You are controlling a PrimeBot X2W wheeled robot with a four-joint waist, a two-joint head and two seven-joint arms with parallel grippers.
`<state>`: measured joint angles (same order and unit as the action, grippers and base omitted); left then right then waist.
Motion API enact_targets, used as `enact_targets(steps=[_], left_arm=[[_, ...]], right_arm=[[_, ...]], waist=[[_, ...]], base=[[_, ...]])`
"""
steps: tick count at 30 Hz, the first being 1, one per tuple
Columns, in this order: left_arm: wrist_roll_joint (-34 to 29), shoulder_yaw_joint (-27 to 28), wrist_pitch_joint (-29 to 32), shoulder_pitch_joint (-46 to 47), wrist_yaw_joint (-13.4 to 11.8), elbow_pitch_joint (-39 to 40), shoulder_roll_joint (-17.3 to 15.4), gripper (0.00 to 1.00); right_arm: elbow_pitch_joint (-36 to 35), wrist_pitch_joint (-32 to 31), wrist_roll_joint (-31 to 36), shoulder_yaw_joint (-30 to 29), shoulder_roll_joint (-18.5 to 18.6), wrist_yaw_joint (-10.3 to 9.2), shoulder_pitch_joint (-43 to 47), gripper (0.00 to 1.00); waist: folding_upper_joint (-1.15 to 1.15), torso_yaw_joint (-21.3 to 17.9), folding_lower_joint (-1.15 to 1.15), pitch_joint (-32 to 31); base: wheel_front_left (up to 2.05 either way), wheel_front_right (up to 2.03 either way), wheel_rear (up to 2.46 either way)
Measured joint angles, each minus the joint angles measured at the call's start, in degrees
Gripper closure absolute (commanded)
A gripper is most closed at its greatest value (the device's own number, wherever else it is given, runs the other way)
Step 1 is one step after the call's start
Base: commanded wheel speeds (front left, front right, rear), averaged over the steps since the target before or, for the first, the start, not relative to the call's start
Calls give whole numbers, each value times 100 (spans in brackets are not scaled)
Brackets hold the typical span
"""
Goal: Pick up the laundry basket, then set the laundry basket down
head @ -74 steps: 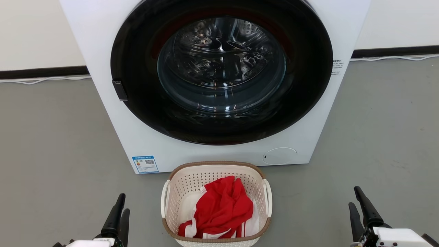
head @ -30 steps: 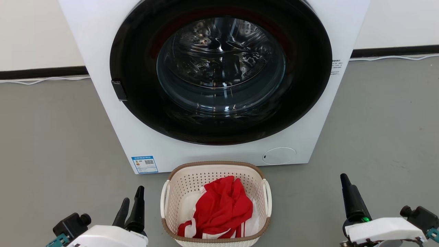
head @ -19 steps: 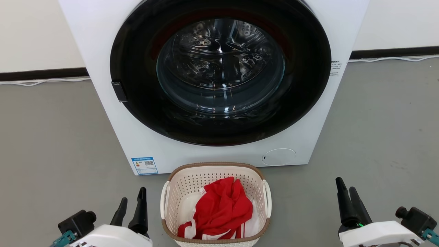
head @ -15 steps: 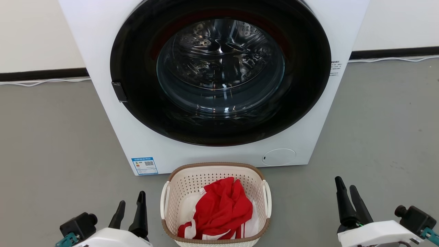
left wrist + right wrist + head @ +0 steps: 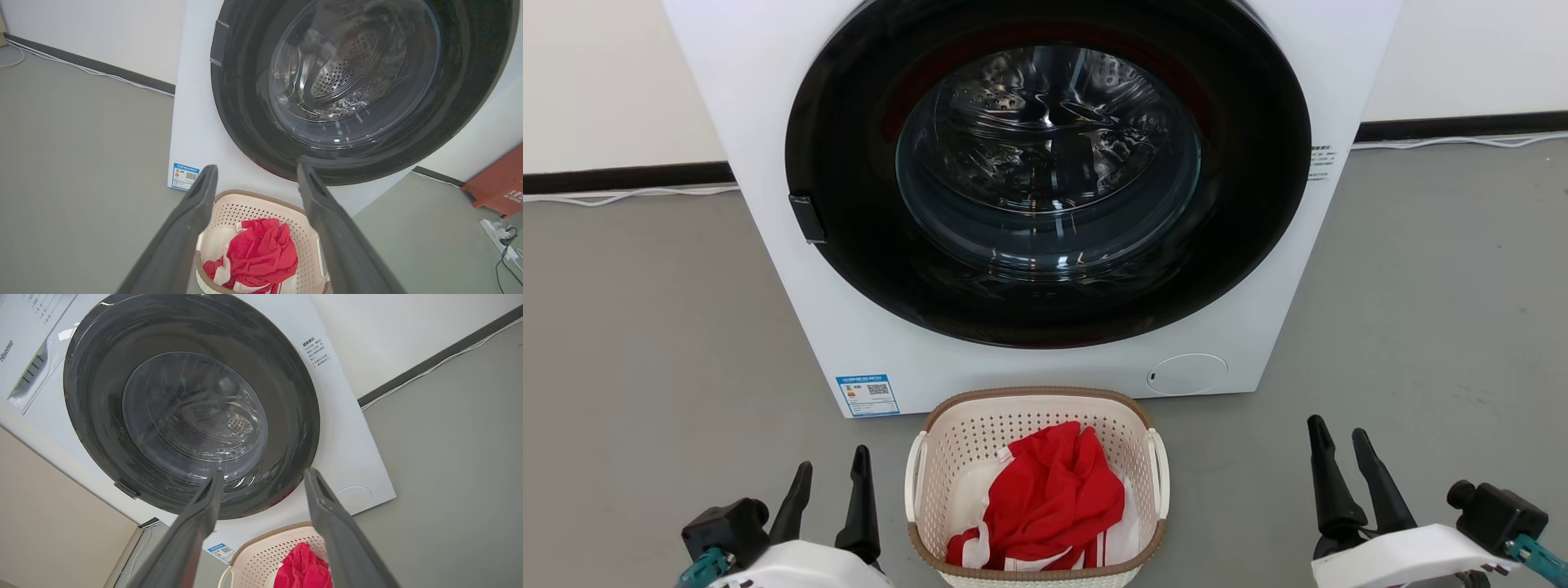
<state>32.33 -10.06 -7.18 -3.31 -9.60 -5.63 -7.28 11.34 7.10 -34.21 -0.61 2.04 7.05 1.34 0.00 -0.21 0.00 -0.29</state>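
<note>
1. Here, in the head view, the left gripper (image 5: 833, 459) and right gripper (image 5: 1337, 426) point forward, fingers apart and empty. The laundry basket (image 5: 1037, 394) sits on the floor between them, nearer the left one.
2. Left wrist view: the spread fingers (image 5: 184, 228) frame the basket below their tips, and an orange-red box (image 5: 498, 183) lies far right.
3. Right wrist view: the parted fingers aim at the washing machine (image 5: 351, 457), with the basket below the tips.

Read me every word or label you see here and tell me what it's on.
"Hisense": brand mark on the washer.
Blue label, washer front: too small to read.
Side sticker by the door: too small to read.
Red box print: cut off, unreadable.
</note>
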Motion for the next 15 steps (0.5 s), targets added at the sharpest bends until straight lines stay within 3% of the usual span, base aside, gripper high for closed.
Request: enact_targets(steps=[15], left_arm=[[-1031, -281, -252, -102, -307, 204, -112, 0]], right_arm=[[-140, 243, 1049, 90, 7, 1, 7, 0]], waist=[[0, -6, 0, 11]], base=[[0, 0, 0]])
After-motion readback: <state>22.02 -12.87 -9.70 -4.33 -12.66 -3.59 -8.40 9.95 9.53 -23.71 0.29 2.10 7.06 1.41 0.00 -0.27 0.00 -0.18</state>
